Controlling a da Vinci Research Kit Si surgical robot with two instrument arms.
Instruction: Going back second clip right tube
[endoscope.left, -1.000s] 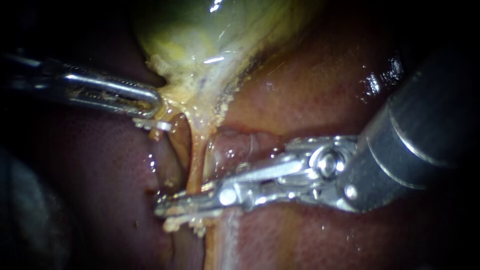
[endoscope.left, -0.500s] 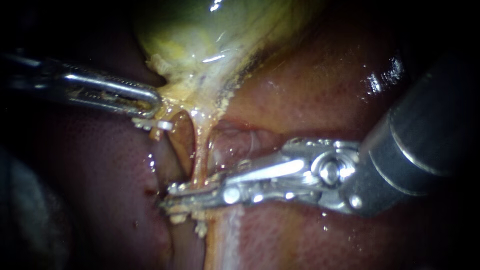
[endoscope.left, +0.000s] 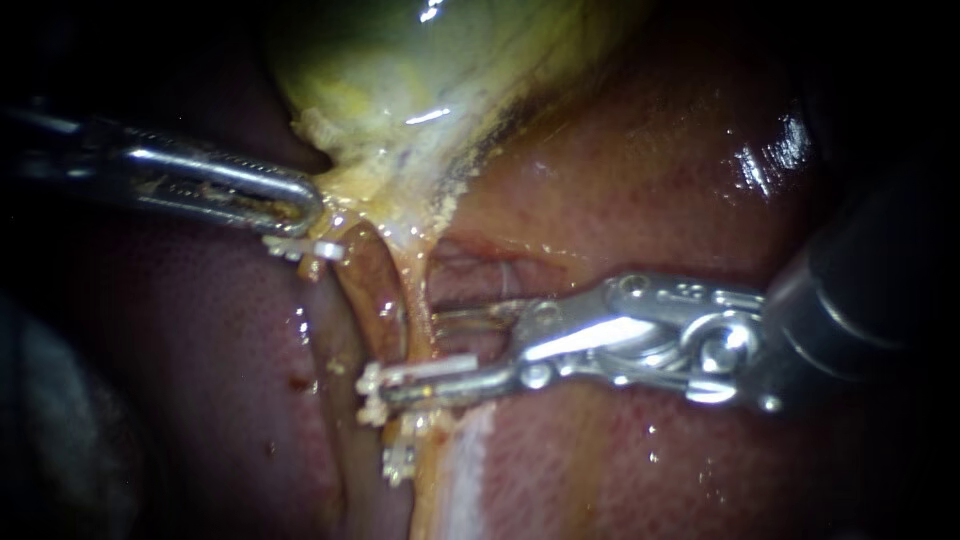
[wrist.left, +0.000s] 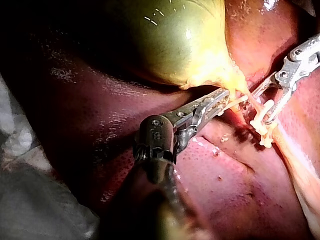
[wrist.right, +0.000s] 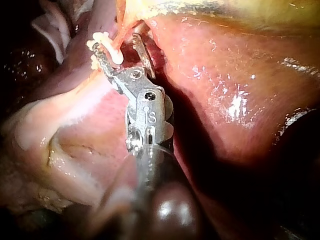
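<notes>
The yellow-green gallbladder (endoscope.left: 420, 70) narrows into two pale strands running down over the liver (endoscope.left: 650, 170). My left instrument (endoscope.left: 300, 210) holds the gallbladder's neck with shut jaws, also seen in the left wrist view (wrist.left: 215, 102). My right instrument (endoscope.left: 415, 350) stands with its jaws open on either side of the right tube (endoscope.left: 408, 300). A white clip (endoscope.left: 420, 370) lies across that tube, against the lower jaw. In the right wrist view the open jaws (wrist.right: 120, 45) straddle the same strand beside the clip (wrist.right: 105, 45).
Another white clip (endoscope.left: 300, 247) sits on the left strand just under my left instrument. A further clip (endoscope.left: 398, 462) shows lower on the right tube. Wet red liver (wrist.left: 225, 190) surrounds the site. Pale cloth (wrist.left: 20, 145) lies beside the liver.
My right instrument's jaws, shut across the right tube before, now stand open and have drawn back to the right. A white clip stays on the tube. My left instrument is unmoved.
</notes>
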